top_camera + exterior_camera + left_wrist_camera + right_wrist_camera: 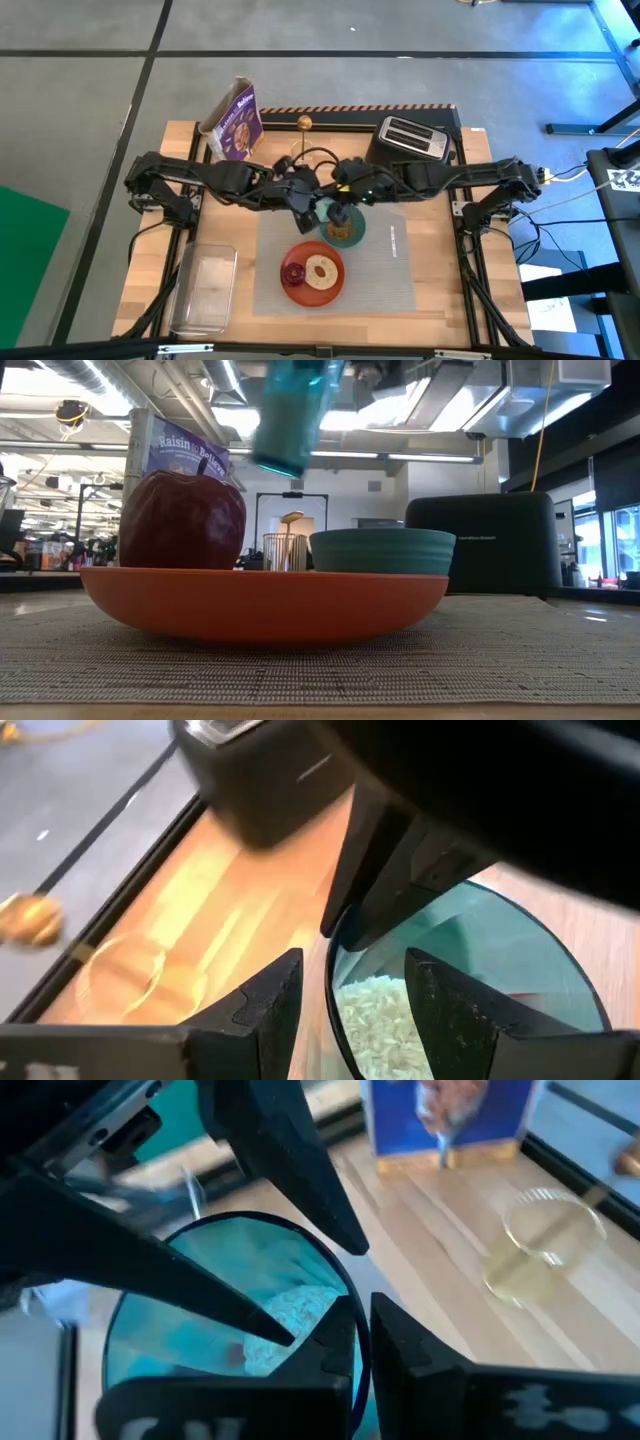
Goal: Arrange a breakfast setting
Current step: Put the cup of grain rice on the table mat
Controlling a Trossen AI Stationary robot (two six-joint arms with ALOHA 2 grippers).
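A small teal cup (230,1310) holding white grains hangs tilted in the air (292,410), above the teal bowl (382,550) on the grey placemat (385,265). My right gripper (362,1345) is shut on the cup's rim. My left gripper (355,1010) is open, with one finger outside the rim and one inside, both clear of it. The orange plate (300,290) lies on the mat's near part and carries a bagel (322,270) and a dark red fruit (294,272). A gold spoon (290,520) stands in a clear glass at the back. My right gripper pinches the cup's rim (352,1312) between its two fingers, one finger inside the cup and one outside. The cup is lifted clear of the table and tilted.
A black toaster (412,140) stands at the back right and a purple cereal box (232,122) at the back left. A clear plastic tub (205,290) lies at the near left, off the mat. The mat's right edge is bare.
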